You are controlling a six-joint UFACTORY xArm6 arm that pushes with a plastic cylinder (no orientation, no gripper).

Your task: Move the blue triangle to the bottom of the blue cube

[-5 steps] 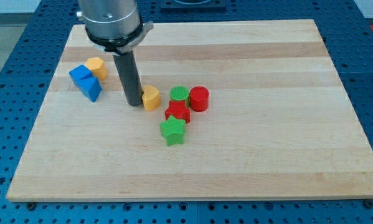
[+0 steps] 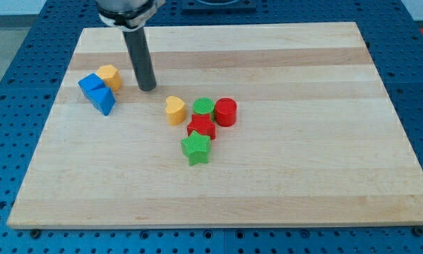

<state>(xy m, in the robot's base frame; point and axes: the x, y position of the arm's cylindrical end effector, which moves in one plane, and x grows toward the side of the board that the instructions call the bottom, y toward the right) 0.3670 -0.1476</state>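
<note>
My tip (image 2: 147, 88) rests on the bench (image 2: 303, 176) just to the right of the yellow block (image 2: 109, 75), touching no block; the tool is a bare rod with nothing to spread or pinch. The blue triangle (image 2: 104, 101) sits at the view's left, touching the blue cube (image 2: 92, 85) on its lower right. The yellow heart (image 2: 174, 111) lies apart, beside the red and green cluster (image 2: 207, 127).

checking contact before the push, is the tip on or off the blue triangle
Off. My tip stands apart, to the view's right of the blue triangle.
</note>
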